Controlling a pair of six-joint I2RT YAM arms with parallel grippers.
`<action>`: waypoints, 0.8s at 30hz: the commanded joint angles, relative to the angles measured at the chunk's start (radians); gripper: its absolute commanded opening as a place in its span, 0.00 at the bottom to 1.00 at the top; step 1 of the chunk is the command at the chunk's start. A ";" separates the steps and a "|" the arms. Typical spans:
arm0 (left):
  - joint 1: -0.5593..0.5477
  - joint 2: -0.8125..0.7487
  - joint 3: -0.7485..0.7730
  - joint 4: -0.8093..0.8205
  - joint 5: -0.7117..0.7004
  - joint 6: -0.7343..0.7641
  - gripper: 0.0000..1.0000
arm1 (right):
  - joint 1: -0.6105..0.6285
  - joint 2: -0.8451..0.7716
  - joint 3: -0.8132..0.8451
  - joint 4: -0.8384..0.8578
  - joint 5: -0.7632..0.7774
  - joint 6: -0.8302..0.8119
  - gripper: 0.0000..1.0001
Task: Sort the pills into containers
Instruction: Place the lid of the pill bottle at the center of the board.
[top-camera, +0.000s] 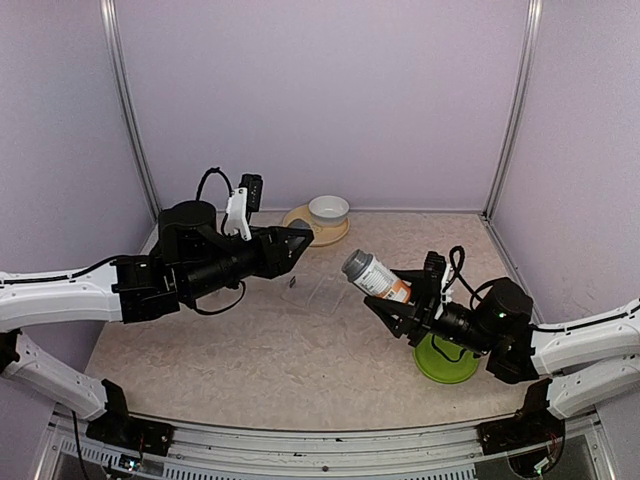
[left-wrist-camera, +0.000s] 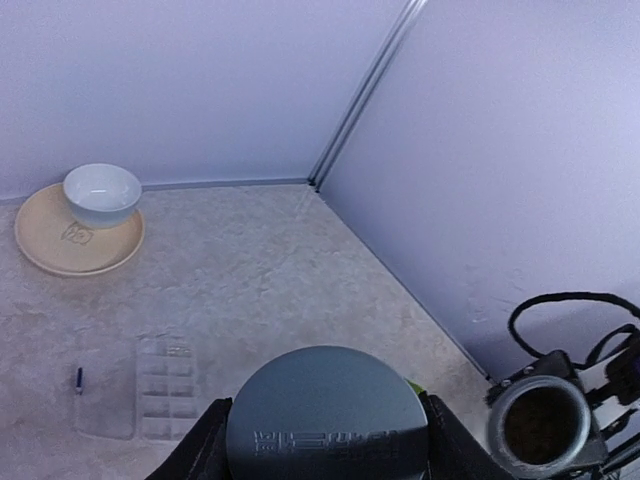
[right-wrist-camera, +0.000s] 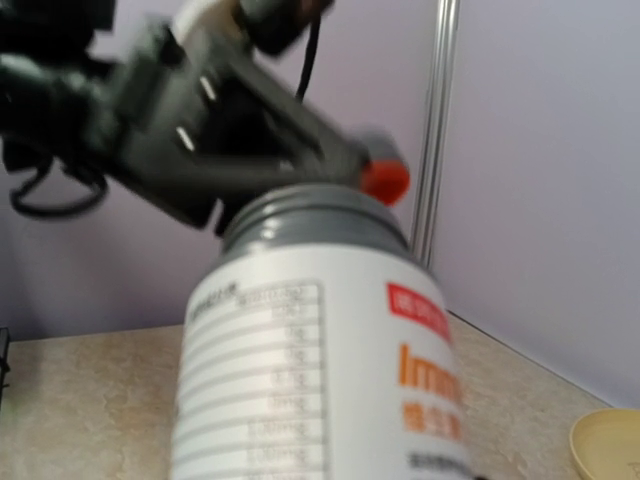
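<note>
Pale lavender walls (top-camera: 320, 100) close in on three sides here, matte and plain under soft, even light. Slim metal posts (top-camera: 128, 120) run up both back corners, and below them the beige, mottled tabletop (top-camera: 270, 350) stretches to a metal rail (top-camera: 320, 442) along its near edge.

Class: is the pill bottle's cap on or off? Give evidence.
Off. The bottle, held tilted by the right gripper, shows an open mouth in the left wrist view; the left gripper holds the grey cap.
</note>
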 joint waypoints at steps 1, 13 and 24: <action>0.049 -0.011 -0.072 -0.045 -0.119 0.050 0.36 | -0.007 0.004 -0.015 0.050 0.014 -0.003 0.06; 0.110 0.050 -0.220 -0.041 -0.273 0.061 0.36 | -0.007 0.018 -0.015 0.055 0.013 0.003 0.06; 0.129 0.149 -0.303 -0.017 -0.314 0.017 0.36 | -0.010 0.014 -0.034 0.074 0.023 0.006 0.06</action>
